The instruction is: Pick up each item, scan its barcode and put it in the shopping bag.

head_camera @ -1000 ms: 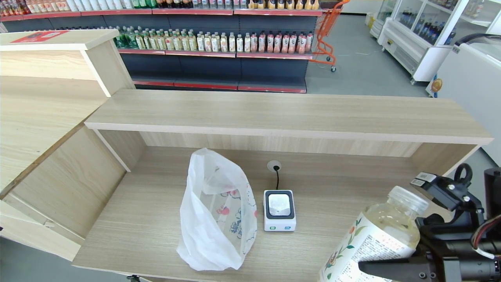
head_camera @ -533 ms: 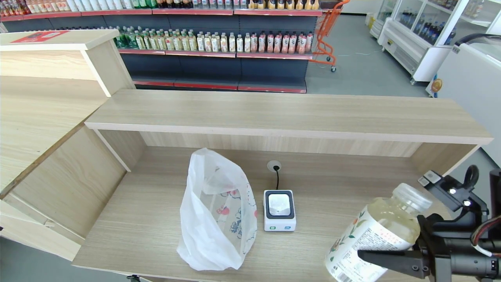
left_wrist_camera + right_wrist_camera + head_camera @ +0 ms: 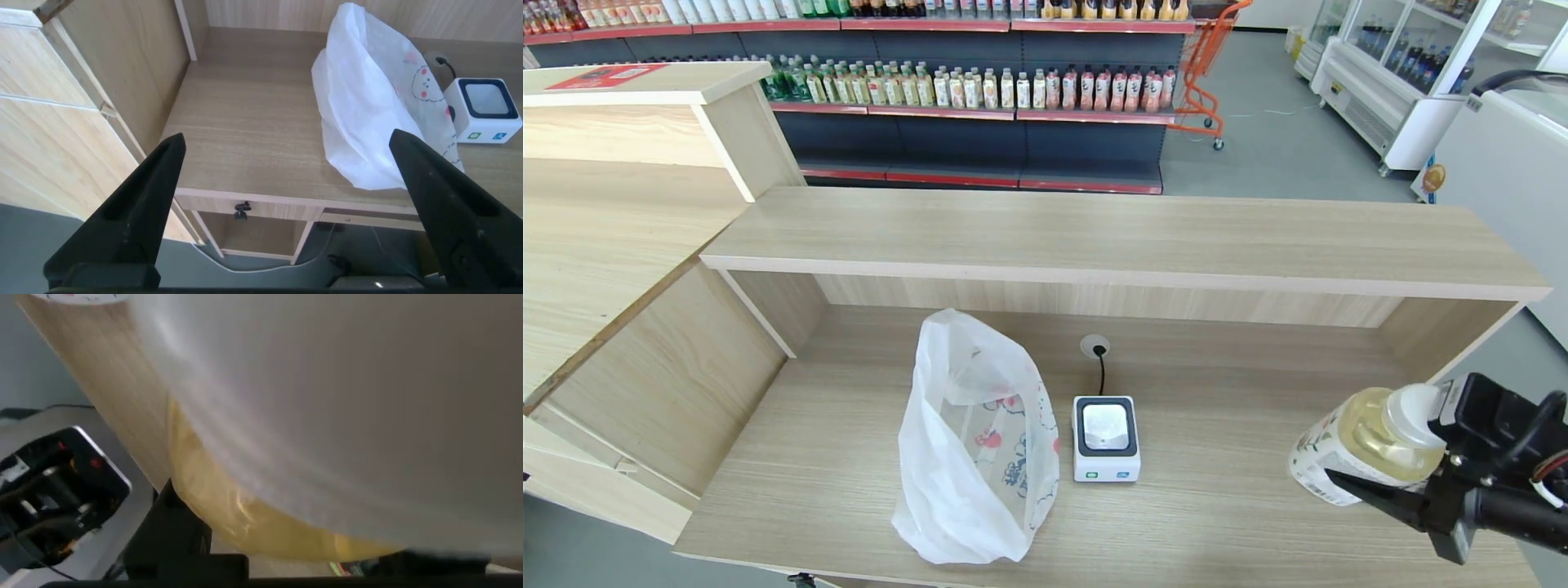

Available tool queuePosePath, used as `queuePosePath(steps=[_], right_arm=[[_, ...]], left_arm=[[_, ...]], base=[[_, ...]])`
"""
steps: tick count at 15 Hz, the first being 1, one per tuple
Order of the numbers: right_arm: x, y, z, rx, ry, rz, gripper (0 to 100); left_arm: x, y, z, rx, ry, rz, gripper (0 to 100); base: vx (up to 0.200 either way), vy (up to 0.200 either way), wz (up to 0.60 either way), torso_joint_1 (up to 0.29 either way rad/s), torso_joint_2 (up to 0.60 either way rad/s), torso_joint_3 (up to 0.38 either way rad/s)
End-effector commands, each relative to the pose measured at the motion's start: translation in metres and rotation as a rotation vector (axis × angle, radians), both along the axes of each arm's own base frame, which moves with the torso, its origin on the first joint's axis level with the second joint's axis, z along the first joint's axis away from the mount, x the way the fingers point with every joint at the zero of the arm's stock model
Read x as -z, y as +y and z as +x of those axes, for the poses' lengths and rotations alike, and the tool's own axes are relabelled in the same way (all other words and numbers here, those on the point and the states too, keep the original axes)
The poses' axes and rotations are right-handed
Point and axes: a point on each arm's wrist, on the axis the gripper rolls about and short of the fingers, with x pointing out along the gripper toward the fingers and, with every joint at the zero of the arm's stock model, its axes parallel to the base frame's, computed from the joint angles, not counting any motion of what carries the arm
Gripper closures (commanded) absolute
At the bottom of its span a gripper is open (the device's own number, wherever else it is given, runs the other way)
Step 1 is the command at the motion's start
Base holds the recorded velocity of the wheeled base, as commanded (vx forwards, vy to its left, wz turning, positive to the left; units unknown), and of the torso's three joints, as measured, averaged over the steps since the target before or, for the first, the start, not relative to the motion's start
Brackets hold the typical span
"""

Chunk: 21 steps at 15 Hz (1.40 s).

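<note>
In the head view the bottle (image 3: 1368,441) hangs over the right end of the counter (image 3: 1225,523), well apart from the scanner (image 3: 1106,438). It is tipped nearly on its side, with its white cap (image 3: 1414,412) toward the arm. The right gripper (image 3: 1380,474) is clamped on it: one dark finger runs under the body, and the other is hidden behind it. The bottle is clear and rounded, with a printed label (image 3: 1319,457) around its lower half.

The right wrist view sits so close that the bottle (image 3: 343,400) is a pale curved blur. Yellow liquid pools along one side, with a dark finger (image 3: 184,539) against it.

The left wrist view shows the left gripper (image 3: 288,143), its two dark tapered fingers spread wide apart. It is held off the near edge of the counter (image 3: 245,122), with the bag (image 3: 368,98) and scanner (image 3: 486,106) beyond.

The bag (image 3: 976,441) is thin, crinkled, translucent white plastic with a cartoon print. It stands slumped with its mouth up, just beside the scanner. What it holds cannot be made out through the film.

The scanner is a small white box with a dark-framed glass window on top. A black cable (image 3: 1101,371) runs from it to a round grommet in the wood-grain counter.
</note>
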Motion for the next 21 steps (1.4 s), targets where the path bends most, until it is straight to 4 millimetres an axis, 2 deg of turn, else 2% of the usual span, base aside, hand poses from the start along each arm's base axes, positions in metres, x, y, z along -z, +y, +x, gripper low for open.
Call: queuePosePath(steps=[1,4,7,12,14,18,21], right_arm=[[-0.001,-0.006,-0.008,0.012,-0.078,-0.105,100],[-0.004,-0.006,-0.004,-0.026,-0.173,-0.234,100],[-0.003,-0.007,-0.003,-0.007,-0.190,-0.297,100],[-0.006,-0.006,0.003,0.004,-0.197,-0.315,100],[-0.005,-0.006,0.005,0.008,-0.188,-0.312,100],[-0.004,-0.004,0.016,0.039,-0.122,-0.218,100],[0.001,0.000,0.043,0.000,-0.064,-0.176,100]], left_arm=[[0.000,0.000,0.000,0.000,0.000,0.000,0],[0.000,0.000,0.000,-0.001,0.000,0.000,0],[0.000,0.000,0.000,0.000,0.000,0.000,0],[0.000,0.000,0.000,0.000,0.000,0.000,0],[0.000,0.000,0.000,0.000,0.000,-0.001,0],[0.000,0.000,0.000,-0.001,0.000,0.000,0],[0.000,0.000,0.000,0.000,0.000,0.000,0]], base=[[0.000,0.000,0.00,0.000,0.00,0.000],[0.000,0.000,0.00,0.000,0.00,0.000],[0.000,0.000,0.00,0.000,0.00,0.000],[0.000,0.000,0.00,0.000,0.00,0.000],[0.000,0.200,0.00,0.005,0.00,0.002],[0.000,0.200,0.00,0.008,0.01,0.004],[0.000,0.000,0.00,0.000,0.00,0.000]])
